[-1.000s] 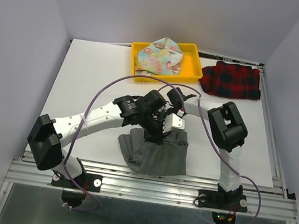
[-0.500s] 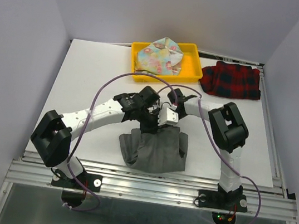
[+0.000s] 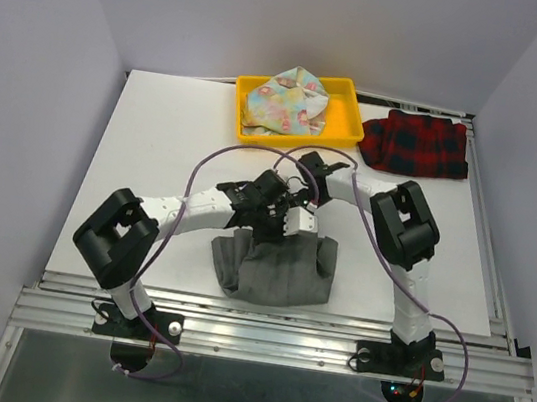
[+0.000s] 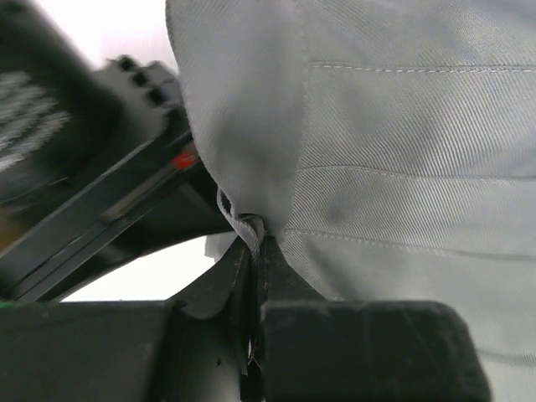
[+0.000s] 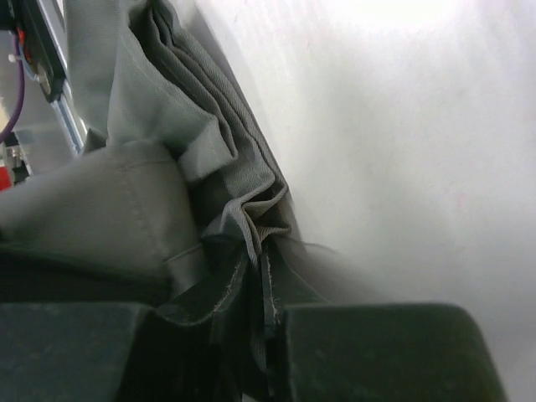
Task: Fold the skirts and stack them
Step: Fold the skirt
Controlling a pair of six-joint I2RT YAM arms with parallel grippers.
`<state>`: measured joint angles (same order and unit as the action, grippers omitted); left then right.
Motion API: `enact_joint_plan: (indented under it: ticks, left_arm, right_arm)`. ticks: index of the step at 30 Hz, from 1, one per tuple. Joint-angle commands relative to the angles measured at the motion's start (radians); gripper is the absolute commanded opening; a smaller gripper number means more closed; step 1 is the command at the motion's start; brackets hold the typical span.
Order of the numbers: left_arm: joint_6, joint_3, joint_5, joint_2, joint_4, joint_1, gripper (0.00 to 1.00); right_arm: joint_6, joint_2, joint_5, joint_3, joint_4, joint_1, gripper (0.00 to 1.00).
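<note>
Your left fingers (image 4: 213, 293) are pressed together and pinch a small bunch of the grey skirt (image 3: 274, 268). Your right fingers (image 5: 352, 343) are pressed together too, and they pinch a bundle of folds of the same skirt. Both sets of fingers sit close side by side at the far edge of the skirt, which is held up a little there. The rest of it hangs down to the worktop (image 3: 175, 147), near the front edge, between the two arms. The floral skirt (image 3: 285, 100) lies crumpled in the yellow tray (image 3: 346, 122) at the back. The plaid skirt (image 3: 416, 144) lies on the worktop just right of the tray.
</note>
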<state>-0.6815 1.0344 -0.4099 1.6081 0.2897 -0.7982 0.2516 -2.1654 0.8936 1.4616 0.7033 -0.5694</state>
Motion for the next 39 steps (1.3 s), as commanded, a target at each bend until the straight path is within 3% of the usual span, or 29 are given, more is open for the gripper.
enact_joint_plan:
  ticks: [1, 9, 12, 13, 18, 19, 23, 27, 30, 31, 35, 39]
  left_arm:
    - [-0.032, -0.059, 0.046, 0.019, -0.086, 0.002, 0.07]
    - [-0.006, -0.047, 0.051, 0.067, -0.077, 0.01, 0.15]
    - [0.035, 0.011, 0.025, 0.069, -0.038, 0.049, 0.26]
    - [0.049, 0.03, 0.017, 0.062, -0.026, 0.062, 0.35]
    - [0.14, 0.206, -0.02, 0.059, 0.087, 0.14, 0.47]
    - [0.178, 0.263, -0.032, 0.05, 0.12, 0.172, 0.59]
    - [0.259, 0.326, -0.052, -0.023, 0.151, 0.232, 0.89]
    - [0.324, 0.252, -0.171, -0.149, 0.132, 0.238, 0.83]
    - [0.46, 0.156, -0.302, -0.232, 0.082, 0.238, 0.71]
    - [0.52, 0.062, -0.344, -0.252, 0.009, 0.238, 0.64]
    - [0.716, -0.141, -0.444, -0.249, -0.159, 0.238, 0.53]
    - [0.743, -0.183, -0.438, -0.166, -0.231, 0.24, 0.49]
  right_arm:
    - [-0.023, -0.043, -0.105, 0.129, 0.001, 0.022, 0.19]
    - [-0.139, -0.025, -0.168, 0.273, 0.007, 0.144, 0.32]
    - [-0.152, 0.024, -0.179, 0.27, 0.007, 0.201, 0.41]
    - [-0.153, 0.063, -0.182, 0.269, 0.015, 0.245, 0.44]
    - [-0.143, 0.194, -0.153, 0.261, 0.068, 0.356, 0.51]
    - [-0.126, 0.222, -0.15, 0.249, 0.088, 0.356, 0.52]
    - [-0.135, 0.402, -0.069, 0.163, 0.107, 0.356, 0.53]
    - [-0.207, 0.525, 0.097, -0.004, 0.084, 0.333, 0.5]
    - [-0.288, 0.591, 0.163, -0.177, 0.012, 0.258, 0.5]
    - [-0.355, 0.625, 0.177, -0.22, -0.045, 0.2, 0.5]
    - [-0.48, 0.691, 0.225, -0.464, -0.249, 0.132, 0.57]
    - [-0.398, 0.589, 0.193, -0.509, -0.231, 0.132, 0.59]
